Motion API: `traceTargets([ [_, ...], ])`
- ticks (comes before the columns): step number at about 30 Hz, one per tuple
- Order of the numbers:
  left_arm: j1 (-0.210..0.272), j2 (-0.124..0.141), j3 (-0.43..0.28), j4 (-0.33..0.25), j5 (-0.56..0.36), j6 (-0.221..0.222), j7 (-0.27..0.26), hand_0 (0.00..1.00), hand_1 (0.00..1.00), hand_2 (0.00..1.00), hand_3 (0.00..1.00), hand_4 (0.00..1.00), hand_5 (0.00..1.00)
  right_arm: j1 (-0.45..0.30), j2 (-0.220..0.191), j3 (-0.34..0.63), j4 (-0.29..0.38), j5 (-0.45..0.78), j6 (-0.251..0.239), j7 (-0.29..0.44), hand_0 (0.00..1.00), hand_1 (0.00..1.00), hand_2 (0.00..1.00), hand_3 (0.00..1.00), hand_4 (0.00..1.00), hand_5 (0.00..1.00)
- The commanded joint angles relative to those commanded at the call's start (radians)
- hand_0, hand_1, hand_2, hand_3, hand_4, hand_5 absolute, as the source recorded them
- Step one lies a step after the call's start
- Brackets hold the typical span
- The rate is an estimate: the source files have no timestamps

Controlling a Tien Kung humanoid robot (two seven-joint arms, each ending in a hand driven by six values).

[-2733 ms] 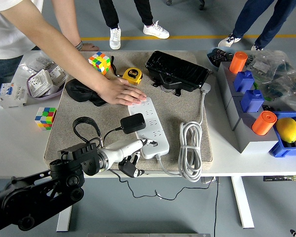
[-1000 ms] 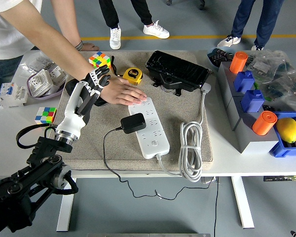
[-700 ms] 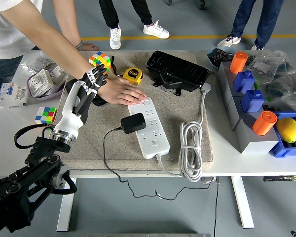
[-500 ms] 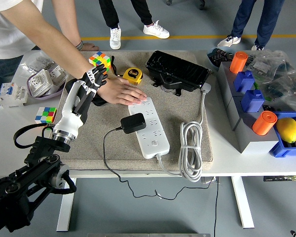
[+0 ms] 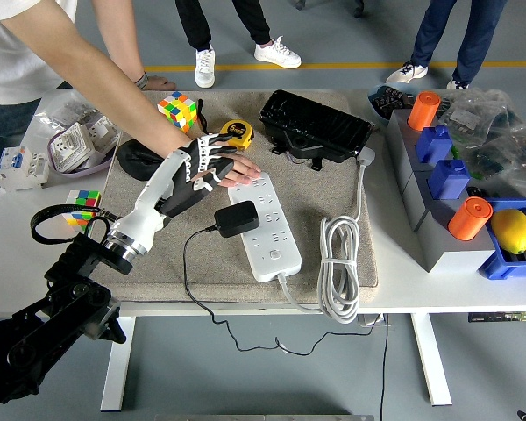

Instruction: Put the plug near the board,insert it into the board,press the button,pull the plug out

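Left hand (image 5: 207, 158) over the mat's (image 5: 333, 189) far-left part, fingers spread loose, grasping nothing; it overlaps the person's hand (image 5: 237, 170), which lies flat on the far end of the board (image 5: 265, 230). Forearm runs back to the desk's (image 5: 403, 272) near-left corner. Plug (image 5: 237, 218), black, sits pushed into the board's left side, just nearer than the hand; its black cable (image 5: 189, 267) loops toward the desk's near edge. Board lies diagonally mid-mat. White coiled cord (image 5: 339, 263) right of it. Yellow tape measure (image 5: 237, 132) and coloured cube (image 5: 177, 110) near the mat's far edge. Right arm out of view.
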Motion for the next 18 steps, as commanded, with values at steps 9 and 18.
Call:
traceTargets([
  [9, -0.044, 0.026, 0.038, -0.099, 0.279, -0.206, 0.26, 0.115, 0.164, 0.262, 0.957, 0.69, 0.002, -0.002, 0.002, 0.005, 0.001, -0.001, 0.003, -0.003, 0.6, 0.6, 0.549, 0.548, 0.791, 0.288],
  [18, -0.084, 0.025, 0.133, -0.079, 0.366, -0.284, 0.424, 0.077, 0.1, 0.234, 0.941, 0.729, 0.002, -0.001, 0.002, 0.015, 0.003, -0.007, 0.002, -0.002, 0.6, 0.599, 0.55, 0.549, 0.792, 0.288],
])
